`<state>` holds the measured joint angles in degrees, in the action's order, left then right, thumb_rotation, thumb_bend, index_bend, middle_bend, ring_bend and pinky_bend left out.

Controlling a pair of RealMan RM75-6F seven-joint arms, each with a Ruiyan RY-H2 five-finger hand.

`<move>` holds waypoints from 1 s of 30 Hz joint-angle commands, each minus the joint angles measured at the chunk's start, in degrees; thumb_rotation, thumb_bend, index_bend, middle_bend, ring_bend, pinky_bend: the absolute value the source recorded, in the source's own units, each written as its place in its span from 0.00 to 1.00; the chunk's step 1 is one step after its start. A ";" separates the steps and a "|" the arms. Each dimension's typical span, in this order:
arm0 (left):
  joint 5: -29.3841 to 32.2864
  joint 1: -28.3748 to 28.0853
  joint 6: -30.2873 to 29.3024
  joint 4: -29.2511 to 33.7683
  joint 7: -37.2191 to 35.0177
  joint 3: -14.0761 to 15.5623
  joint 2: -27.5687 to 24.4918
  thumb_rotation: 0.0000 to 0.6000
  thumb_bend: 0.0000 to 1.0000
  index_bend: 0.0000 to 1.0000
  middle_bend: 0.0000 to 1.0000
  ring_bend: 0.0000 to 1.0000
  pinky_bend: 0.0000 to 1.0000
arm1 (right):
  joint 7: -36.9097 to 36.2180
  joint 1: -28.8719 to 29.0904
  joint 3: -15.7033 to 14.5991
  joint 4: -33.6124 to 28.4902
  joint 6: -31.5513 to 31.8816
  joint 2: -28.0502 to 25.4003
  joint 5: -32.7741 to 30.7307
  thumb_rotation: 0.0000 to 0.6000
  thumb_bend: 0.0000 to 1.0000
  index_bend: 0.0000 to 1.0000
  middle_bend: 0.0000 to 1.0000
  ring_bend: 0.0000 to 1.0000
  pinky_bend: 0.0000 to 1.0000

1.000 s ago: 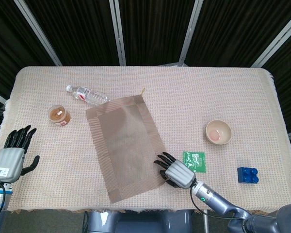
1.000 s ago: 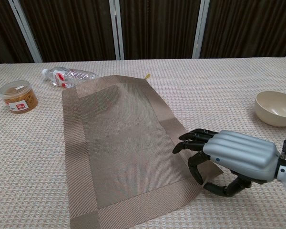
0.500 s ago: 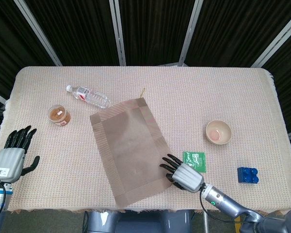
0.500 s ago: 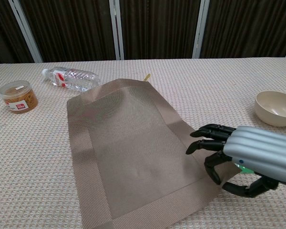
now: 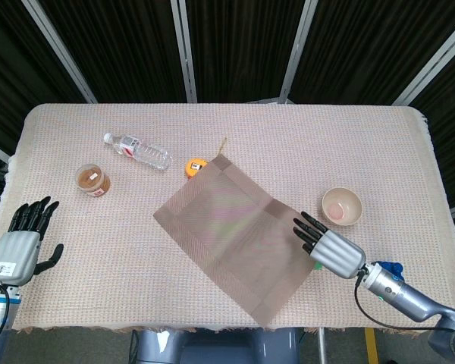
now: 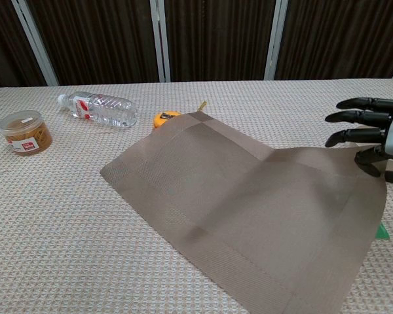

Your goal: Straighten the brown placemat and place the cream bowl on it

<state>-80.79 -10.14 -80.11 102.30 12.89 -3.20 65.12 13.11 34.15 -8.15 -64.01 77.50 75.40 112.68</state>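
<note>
Right hand (image 5: pixel 330 247) pinches the mat (image 5: pixel 235 236) corner — swing it square to the table edge, low and slow, short of the bowl (image 5: pixel 341 205).

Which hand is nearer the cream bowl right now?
Right. The right hand is just in front of the bowl, at the placemat's edge; the left hand is far across the table.

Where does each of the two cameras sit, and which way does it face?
Head view: high above the near table edge, looking steeply down on the whole table; shows left hand and right hand.
Chest view: low at the near edge, looking across towards the dark curtains; shows only the right hand's fingers.
Shared: brown placemat, water bottle, jar, right hand.
</note>
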 commanded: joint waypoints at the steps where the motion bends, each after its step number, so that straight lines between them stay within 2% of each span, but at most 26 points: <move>1: 0.23 -0.03 0.09 -0.12 -0.02 -0.10 0.01 1.00 0.41 0.00 0.00 0.00 0.00 | 1.03 1.72 1.63 2.14 -1.83 -0.73 -0.85 1.00 0.37 0.67 0.18 0.00 0.00; 4: 0.81 -0.09 0.19 -0.38 -0.03 -0.37 0.07 1.00 0.41 0.00 0.00 0.00 0.00 | 2.64 4.19 3.03 5.57 -3.87 -0.55 -0.65 1.00 0.37 0.67 0.19 0.00 0.00; 17: 2.53 -0.37 0.90 -1.31 0.49 -0.82 0.64 1.00 0.41 0.00 0.00 0.00 0.00 | 5.99 11.04 4.08 20.64 -5.85 4.77 2.41 1.00 0.37 0.66 0.19 0.00 0.00; 18: 2.59 -0.42 1.01 -1.38 0.61 -0.80 0.71 1.00 0.41 0.00 0.00 0.00 0.00 | 6.49 11.28 4.11 21.81 -5.74 5.23 2.45 1.00 0.37 0.56 0.15 0.00 0.00; 19: 2.62 -0.45 1.07 -1.42 0.69 -0.78 0.77 1.00 0.41 0.00 0.00 0.00 0.00 | 7.03 11.38 4.23 22.69 -5.38 5.58 2.47 1.00 0.37 0.37 0.09 0.00 0.00; 20: 2.63 -0.48 1.16 -1.47 0.78 -0.73 0.84 1.00 0.41 0.00 0.00 0.00 0.00 | 7.98 11.30 4.58 24.00 -4.60 6.14 2.24 1.00 0.35 0.24 0.05 0.00 0.00; 21: 2.59 -0.50 1.19 -1.52 0.86 -0.70 0.91 1.00 0.41 0.00 0.00 0.00 0.00 | 9.23 10.82 5.34 25.18 -4.03 6.82 1.28 1.00 0.30 0.07 0.01 0.00 0.00; 22: 2.52 -0.53 1.20 -1.57 1.00 -0.65 0.98 1.00 0.41 0.00 0.00 0.00 0.00 | 10.94 9.84 6.65 25.78 -3.93 7.48 -0.68 1.00 0.24 0.00 0.00 0.00 0.00; 24: 2.39 -0.59 1.26 -1.66 1.20 -0.55 1.11 1.00 0.41 0.00 0.00 0.00 0.00 | 12.95 8.14 8.61 25.07 -2.86 8.16 -3.63 1.00 0.15 0.00 0.00 0.00 0.00; 26: 2.21 -0.74 1.49 -1.76 1.39 -0.45 1.22 1.00 0.41 0.00 0.00 0.00 0.00 | 11.91 6.46 9.97 22.86 -1.19 7.91 -6.05 1.00 0.11 0.00 0.00 0.00 0.00; 30: 0.86 -1.32 1.92 -2.53 1.91 -0.11 1.67 1.00 0.41 0.00 0.00 0.00 0.00 | 8.04 1.39 12.79 14.65 3.42 5.43 -12.12 1.00 0.10 0.00 0.00 0.00 0.00</move>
<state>-79.58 -11.28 -78.33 100.00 14.72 -3.43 66.64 23.93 39.49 1.96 -43.66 77.48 82.20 104.64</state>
